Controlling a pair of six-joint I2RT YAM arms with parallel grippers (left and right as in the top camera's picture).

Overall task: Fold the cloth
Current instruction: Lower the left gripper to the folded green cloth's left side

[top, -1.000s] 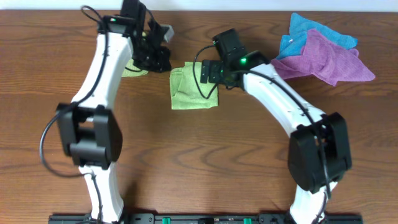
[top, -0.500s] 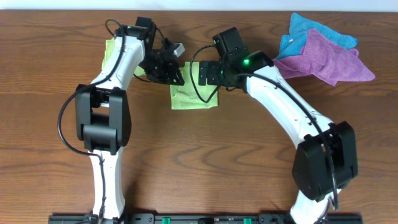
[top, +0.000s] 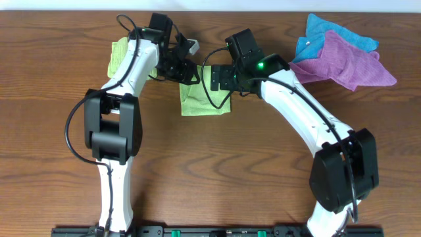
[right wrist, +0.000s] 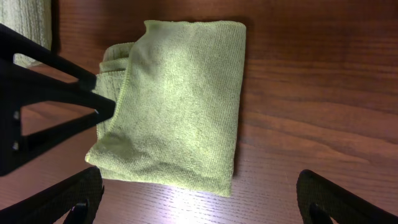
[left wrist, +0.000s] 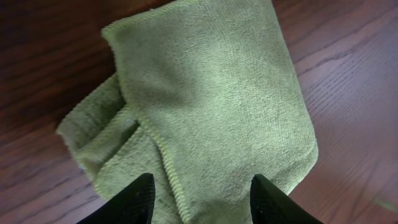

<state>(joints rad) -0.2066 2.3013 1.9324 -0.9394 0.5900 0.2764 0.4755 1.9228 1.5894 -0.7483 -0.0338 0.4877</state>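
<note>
While both arms reach over the far half of the tabletop [top: 210, 171], the cloth [top: 206, 100] lies flat between them, about midway between the left and right edges and nearer the far edge than the near one. It is already doubled into a compact, roughly rectangular packet. The right wrist view shows a smooth top layer with a rounded fold along 1 side and a lower layer bunched and poking out on the opposite side, toward the left arm. The left wrist view shows a stitched hem crossing the top face, with a stepped flap beside it.

The left fingers [left wrist: 142, 198] are spread apart above the cloth with nothing between them. The right fingers [right wrist: 81, 196] are spread wider over the packet, also holding nothing. Neither pair touches the fabric.

At least 1 fold looks made, so the step in hand is probably tidying up or setting up a further fold. The next move calls for a pinch on the protruding layer at the left side. It should take all plies together and carry them across until the edges line up, since gripping only the top ply would likely drag the packet open.

Well apart, a second green cloth [top: 120, 56] sits toward the far left corner, and a purple cloth [top: 348, 66] overlaps a blue cloth [top: 329, 29] at the far right corner.
</note>
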